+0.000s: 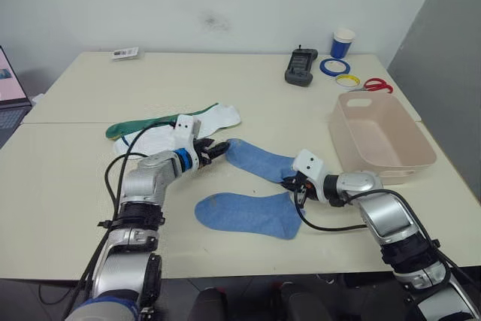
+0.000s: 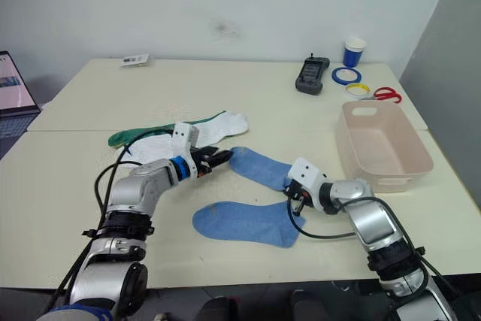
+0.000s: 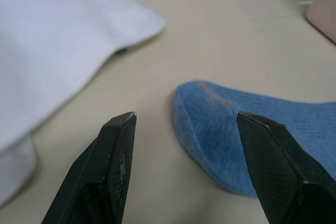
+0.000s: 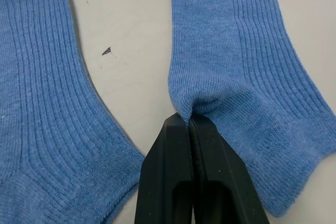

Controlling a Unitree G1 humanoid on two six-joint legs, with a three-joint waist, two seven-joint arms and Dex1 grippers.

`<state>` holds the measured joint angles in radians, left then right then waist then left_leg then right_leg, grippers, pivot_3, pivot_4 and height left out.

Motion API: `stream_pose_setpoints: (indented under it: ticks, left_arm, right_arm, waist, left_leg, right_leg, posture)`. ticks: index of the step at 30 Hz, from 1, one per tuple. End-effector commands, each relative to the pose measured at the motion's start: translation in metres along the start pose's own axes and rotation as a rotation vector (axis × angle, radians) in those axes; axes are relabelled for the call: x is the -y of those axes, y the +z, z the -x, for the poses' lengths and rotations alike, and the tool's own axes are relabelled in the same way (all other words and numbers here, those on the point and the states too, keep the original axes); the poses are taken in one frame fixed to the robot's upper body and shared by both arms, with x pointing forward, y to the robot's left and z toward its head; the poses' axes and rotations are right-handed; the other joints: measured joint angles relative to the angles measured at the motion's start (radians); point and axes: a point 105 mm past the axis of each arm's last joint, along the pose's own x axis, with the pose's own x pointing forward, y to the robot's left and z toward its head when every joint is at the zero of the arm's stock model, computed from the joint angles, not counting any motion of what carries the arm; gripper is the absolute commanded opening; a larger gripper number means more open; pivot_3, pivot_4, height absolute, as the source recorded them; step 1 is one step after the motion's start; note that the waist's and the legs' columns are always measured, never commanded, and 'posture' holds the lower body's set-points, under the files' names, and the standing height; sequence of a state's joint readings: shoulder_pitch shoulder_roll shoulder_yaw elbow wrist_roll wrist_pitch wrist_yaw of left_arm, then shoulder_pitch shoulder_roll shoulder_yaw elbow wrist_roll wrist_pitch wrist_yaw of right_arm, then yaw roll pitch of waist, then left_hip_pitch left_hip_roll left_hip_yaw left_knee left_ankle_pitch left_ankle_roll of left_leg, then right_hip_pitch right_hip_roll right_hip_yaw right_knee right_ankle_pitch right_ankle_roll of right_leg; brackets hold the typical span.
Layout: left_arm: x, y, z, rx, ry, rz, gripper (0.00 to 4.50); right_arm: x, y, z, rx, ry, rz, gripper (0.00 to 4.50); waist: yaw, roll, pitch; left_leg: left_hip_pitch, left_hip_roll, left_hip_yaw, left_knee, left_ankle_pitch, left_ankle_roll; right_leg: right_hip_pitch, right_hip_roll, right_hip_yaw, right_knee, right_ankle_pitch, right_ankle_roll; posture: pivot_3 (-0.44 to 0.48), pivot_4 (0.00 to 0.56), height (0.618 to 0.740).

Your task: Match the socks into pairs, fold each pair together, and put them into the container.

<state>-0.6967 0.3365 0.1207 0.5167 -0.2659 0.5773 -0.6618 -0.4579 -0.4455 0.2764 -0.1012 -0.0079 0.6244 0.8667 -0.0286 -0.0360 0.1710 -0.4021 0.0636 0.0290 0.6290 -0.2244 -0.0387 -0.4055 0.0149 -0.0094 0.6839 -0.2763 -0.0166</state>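
Two light blue socks lie mid-table: the far one [image 1: 255,159] slants between my grippers, and the near one [image 1: 248,214] lies flat in front of it. My right gripper [image 1: 291,183] is shut on the far blue sock's cuff edge [image 4: 236,77], pinching a fold of fabric. My left gripper [image 1: 216,149] stands open at that sock's toe [image 3: 231,129], with its fingers [image 3: 113,150] on either side of the tip and low over the table. Two white socks [image 1: 218,118] [image 1: 150,143] and a dark green sock [image 1: 124,129] lie behind the left arm. The pale pink container [image 1: 379,137] stands at the right.
At the back right are a black handheld device [image 1: 302,67], a blue-and-white paper cup [image 1: 343,43], blue and yellow tape rings [image 1: 334,67], and red scissors [image 1: 376,85]. A laptop [image 1: 7,95] sits at the far left edge, and a small card [image 1: 124,53] lies at the back left.
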Motion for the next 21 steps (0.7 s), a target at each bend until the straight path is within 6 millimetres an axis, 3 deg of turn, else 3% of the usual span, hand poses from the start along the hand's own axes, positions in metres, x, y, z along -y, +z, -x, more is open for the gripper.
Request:
stream_pose_setpoints:
  ticks: [1,2,5,12,13,15,21]
  left_arm:
    - [0.004,0.006,-0.008,-0.009,-0.02,-0.014,2.98]
    - [0.003,0.004,-0.01,-0.022,-0.014,-0.019,2.98]
    - [0.004,0.006,-0.014,-0.002,-0.026,-0.015,2.42]
    - [0.007,0.008,-0.017,0.001,-0.053,-0.021,0.21]
    - [0.006,0.008,-0.016,0.002,-0.052,-0.02,0.0]
    - [0.005,0.007,-0.015,0.005,-0.049,-0.017,0.0]
    - [0.005,0.007,-0.01,0.017,-0.042,-0.008,0.0]
  right_arm:
    - [0.004,0.011,0.004,0.031,-0.016,0.031,0.0]
    - [0.004,0.01,0.004,0.031,-0.017,0.032,0.0]
    - [0.002,0.009,0.004,0.025,-0.01,0.032,0.0]
    - [0.001,0.01,0.005,0.026,-0.018,0.044,0.0]
    - [0.002,0.011,0.006,0.032,-0.023,0.039,0.21]
    - [0.004,0.012,0.01,0.036,-0.027,0.035,0.67]
    - [0.014,0.015,0.027,0.057,-0.031,-0.016,2.73]
  waist:
    - [0.0,0.0,0.0]
    - [0.001,0.0,0.0]
    - [0.002,0.0,0.0]
    - [0.002,0.0,0.0]
    - [0.002,0.0,0.0]
    - [0.002,0.0,0.0]
    - [0.002,0.0,0.0]
  left_leg:
    - [0.0,0.0,0.0,0.0,0.0,0.0]
    - [0.0,0.0,0.0,0.0,0.0,0.0]
    - [0.0,0.0,0.0,0.0,0.0,0.0]
    - [0.0,0.0,0.0,0.0,0.0,0.0]
    - [0.0,0.0,0.0,0.0,0.0,0.0]
    - [0.0,0.0,0.0,0.0,0.0,0.0]
    - [0.0,0.0,0.001,0.0,0.0,0.0]
  right_leg:
    - [0.0,0.0,0.0,0.0,0.0,0.0]
    - [0.0,0.0,0.0,0.0,0.0,0.0]
    - [0.0,0.0,0.0,0.001,0.0,0.0]
    - [0.0,0.0,0.0,0.0,0.0,0.0]
    - [0.0,0.0,0.0,0.0,0.0,0.0]
    - [0.0,0.0,0.0,0.0,0.0,0.0]
    - [0.0,0.0,0.0,0.0,0.0,0.0]
  posture:
    - [0.0,0.15,0.74]
    - [0.0,0.15,0.74]
    - [0.0,0.15,0.74]
    - [0.0,0.15,0.74]
    - [0.0,0.15,0.74]
    - [0.0,0.15,0.74]
    - [0.0,0.15,0.74]
